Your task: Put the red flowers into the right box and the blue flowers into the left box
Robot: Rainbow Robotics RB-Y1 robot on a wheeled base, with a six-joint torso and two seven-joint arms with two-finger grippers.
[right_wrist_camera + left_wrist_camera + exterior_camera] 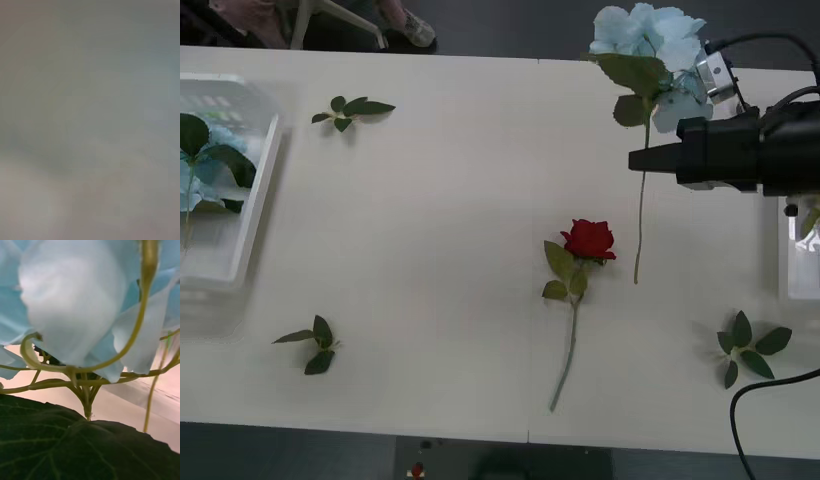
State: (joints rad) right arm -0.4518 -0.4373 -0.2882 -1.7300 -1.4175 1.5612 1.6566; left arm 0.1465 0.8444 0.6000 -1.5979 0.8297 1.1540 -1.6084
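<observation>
One red flower [590, 240] lies on the white table, right of centre, its stem running toward the near edge. A blue flower [650, 45] is at the far right with its long stem crossing the tips of my right gripper [638, 160], which looks shut on that stem. The left wrist view has pale-blue petals [75, 300] very close over a dark leaf [82, 450]. The left box [258, 210] at the left edge holds blue flowers [205, 170] with leaves. A corner of the right box [792, 262] shows at the right edge under the arm.
Loose leaf sprigs lie at the far left [350, 110], near left [315, 345] and near right [750, 345]. A black cable [740, 400] loops at the near right corner. The table's middle is bare.
</observation>
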